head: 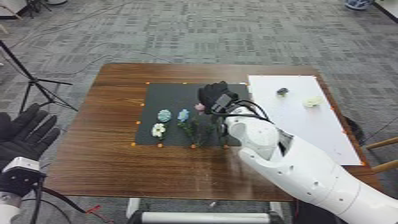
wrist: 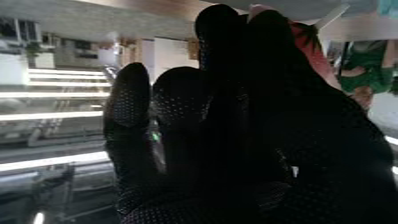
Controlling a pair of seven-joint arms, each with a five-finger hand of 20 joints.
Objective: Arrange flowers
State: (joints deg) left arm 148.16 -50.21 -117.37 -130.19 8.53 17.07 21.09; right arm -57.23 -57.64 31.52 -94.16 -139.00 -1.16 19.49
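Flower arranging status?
Partway, I'd say. Two blue flowers and a white one look placed on the black mat. Pink flower looks held in the right hand. Probably left: dark and cream flowers on the white sheet.

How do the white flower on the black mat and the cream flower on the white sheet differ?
The white flower has a yellow centre; the cream flower looks fuller. The white flower contrasts with its dark backing, while the cream flower blends into its own. Both are light-coloured.
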